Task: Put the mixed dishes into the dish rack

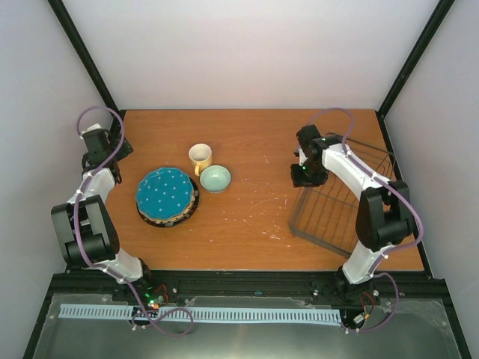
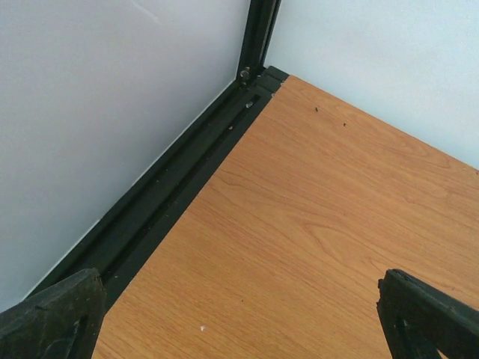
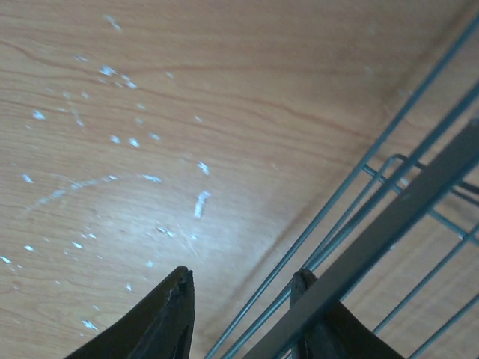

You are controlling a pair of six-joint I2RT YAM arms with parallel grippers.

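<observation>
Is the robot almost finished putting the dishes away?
Not yet, nothing is done. The dish rack has no dishes in it. The plates sit stacked on the table, with the mug and bowl beside them. The right gripper straddles the rack's edge; whether it grips is unclear. The left gripper is open over bare table. Every dish is left.

White-and-black arms [image 1: 96, 188]; looping purple cables [image 1: 98, 110]

One pale yellow mug [image 1: 200, 156] and one small pale green bowl [image 1: 215, 179] are counted on the tabletop [image 1: 254, 134]. One stack of plates [image 1: 191, 209] is seen, with one teal dotted plate [image 1: 164, 189] topmost; those beneath cannot be counted. One wire dish rack [image 1: 326, 213] is present.
</observation>
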